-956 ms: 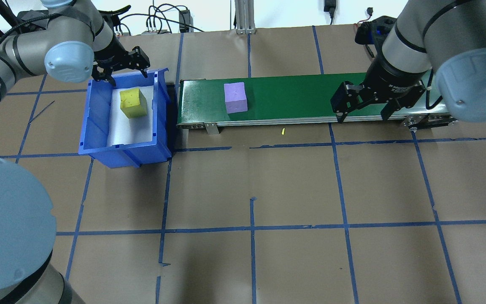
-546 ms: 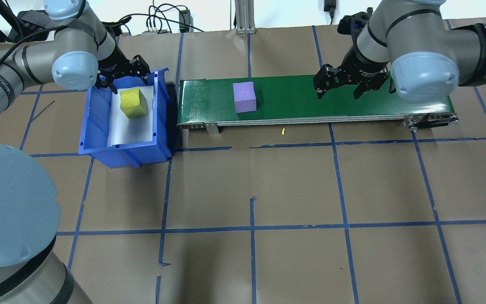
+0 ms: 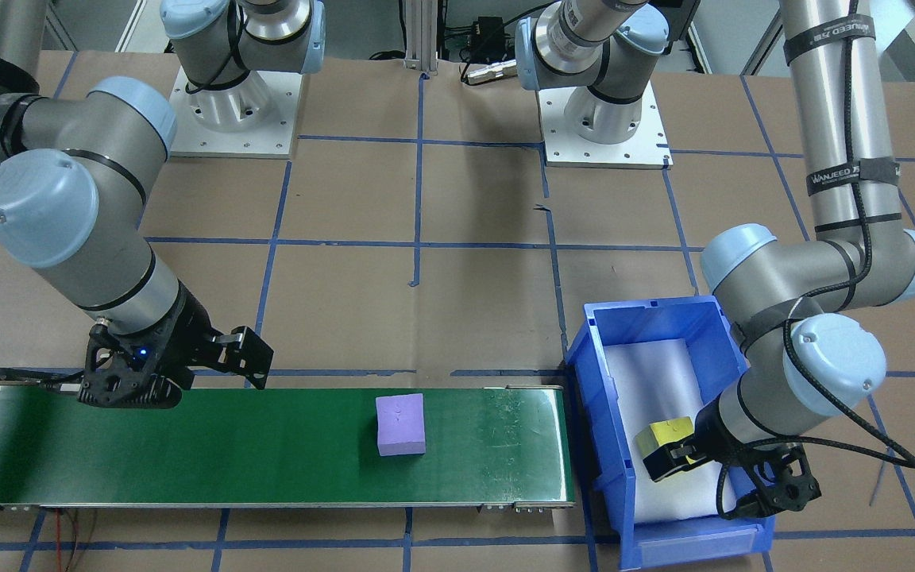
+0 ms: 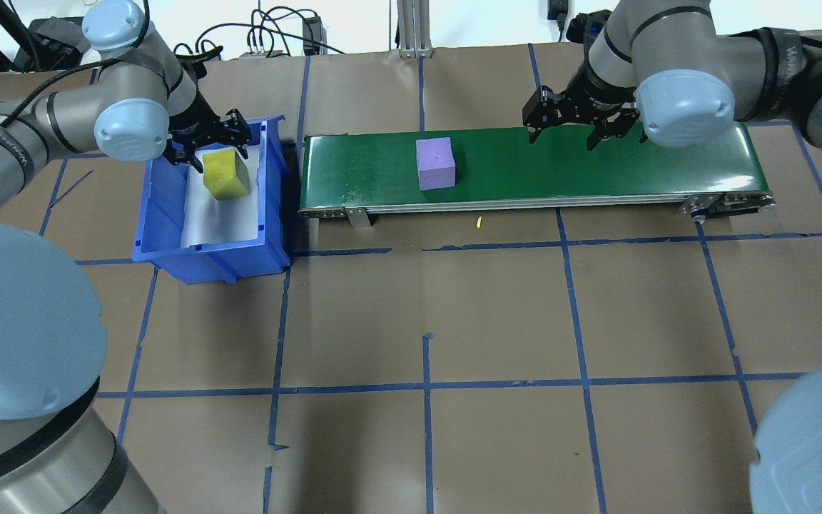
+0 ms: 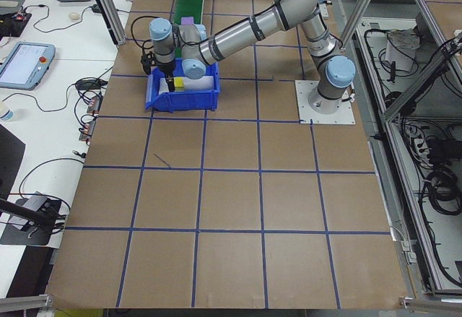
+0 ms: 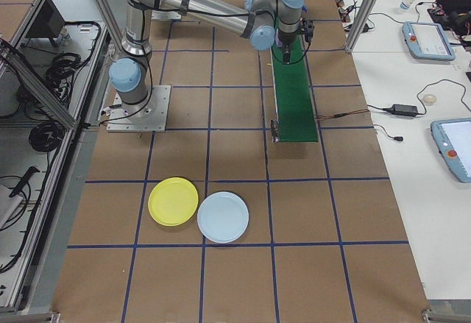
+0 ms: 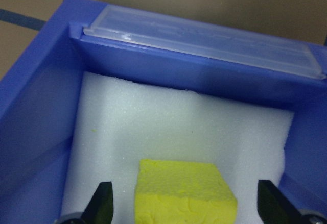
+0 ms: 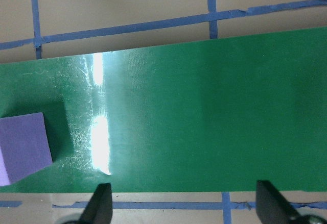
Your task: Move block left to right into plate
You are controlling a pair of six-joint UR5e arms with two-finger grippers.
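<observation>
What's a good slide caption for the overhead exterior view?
Left gripper open over the yellow block in the blue bin; right gripper open above the conveyor carrying a purple block.

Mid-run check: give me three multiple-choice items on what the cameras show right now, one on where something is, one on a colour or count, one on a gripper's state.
1. Where is the purple block?
A. in the blue bin
B. on the green conveyor belt
C. on the yellow plate

2. How many plates lie on the table in the exterior right view?
A. one
B. two
C. three

3. What state is the left gripper in?
A. open, fingers either side of the yellow block
B. shut on the purple block
C. shut and empty above the belt

Answers:
1 B: the block sits on the green conveyor belt, apart from the right gripper.
2 B: a yellow plate and a light blue plate lie side by side.
3 A: the left wrist view shows both fingers spread wider than the yellow block inside the blue bin.
</observation>
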